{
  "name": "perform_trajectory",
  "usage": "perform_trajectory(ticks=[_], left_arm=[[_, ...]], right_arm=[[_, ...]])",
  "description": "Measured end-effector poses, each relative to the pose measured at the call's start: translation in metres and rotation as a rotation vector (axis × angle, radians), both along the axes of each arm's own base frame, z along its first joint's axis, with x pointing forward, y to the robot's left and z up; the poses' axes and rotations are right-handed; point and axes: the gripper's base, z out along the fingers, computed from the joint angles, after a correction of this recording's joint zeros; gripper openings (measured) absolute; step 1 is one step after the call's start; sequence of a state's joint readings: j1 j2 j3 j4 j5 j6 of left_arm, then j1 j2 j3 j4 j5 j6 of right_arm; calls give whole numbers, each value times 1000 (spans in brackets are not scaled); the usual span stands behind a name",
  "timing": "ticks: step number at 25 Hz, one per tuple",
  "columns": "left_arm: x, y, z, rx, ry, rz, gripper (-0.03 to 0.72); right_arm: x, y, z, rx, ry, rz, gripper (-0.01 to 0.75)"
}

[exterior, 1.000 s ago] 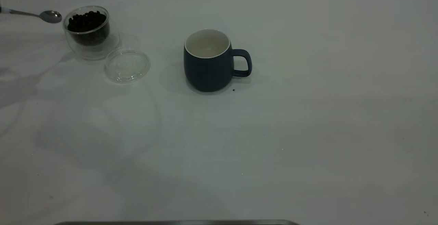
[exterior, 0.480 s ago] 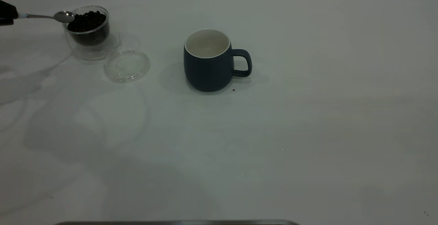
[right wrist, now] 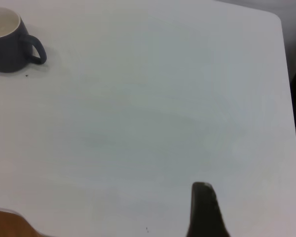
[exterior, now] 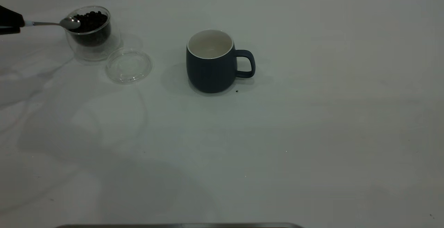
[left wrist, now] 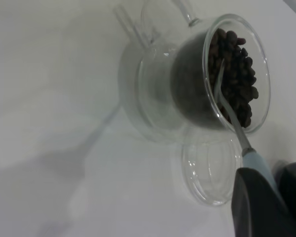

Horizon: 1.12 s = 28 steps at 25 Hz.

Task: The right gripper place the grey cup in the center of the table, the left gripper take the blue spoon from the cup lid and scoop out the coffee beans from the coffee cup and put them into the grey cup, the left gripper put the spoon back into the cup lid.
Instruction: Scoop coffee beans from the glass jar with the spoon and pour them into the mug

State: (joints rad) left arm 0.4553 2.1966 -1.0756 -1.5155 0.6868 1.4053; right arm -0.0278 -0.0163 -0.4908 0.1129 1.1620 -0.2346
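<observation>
Holding the blue spoon (exterior: pixel 52 23) by its pale handle, the left hand (exterior: pixel 12 21) is closed on it at the far left edge of the tabletop (exterior: pixel 312 117). The spoon's metal bowl reaches away from the hand over the near rim of the coffee cup (exterior: pixel 92 33), onto the coffee beans (left wrist: pixel 234 74) that fill it. The cup lid (exterior: pixel 129 65) lies empty just beside this cup. Farther from the hand stands the grey cup (exterior: pixel 211 61), empty inside. Only one dark finger of the right hand (right wrist: pixel 204 210) shows, well apart from everything; I cannot tell its opening.

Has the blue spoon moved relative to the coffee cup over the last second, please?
Yes. The blue spoon has travelled rightward; its bowl now sits over the coffee cup rim, above the coffee beans.
</observation>
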Motion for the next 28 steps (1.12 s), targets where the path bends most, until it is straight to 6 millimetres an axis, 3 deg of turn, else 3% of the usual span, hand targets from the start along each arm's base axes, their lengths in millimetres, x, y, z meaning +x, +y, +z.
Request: perform_trajectory(ticks=[9, 19, 28], left_arm=[[3, -2, -7, -74, -3, 47, 122], [12, -30, -13, -41, 20, 22, 122], [13, -30, -13, -56, 51, 60, 122]], right_arm=[[0, 0, 0, 0, 0, 0, 458], [0, 0, 0, 0, 0, 0, 458], [0, 0, 0, 0, 0, 0, 458]])
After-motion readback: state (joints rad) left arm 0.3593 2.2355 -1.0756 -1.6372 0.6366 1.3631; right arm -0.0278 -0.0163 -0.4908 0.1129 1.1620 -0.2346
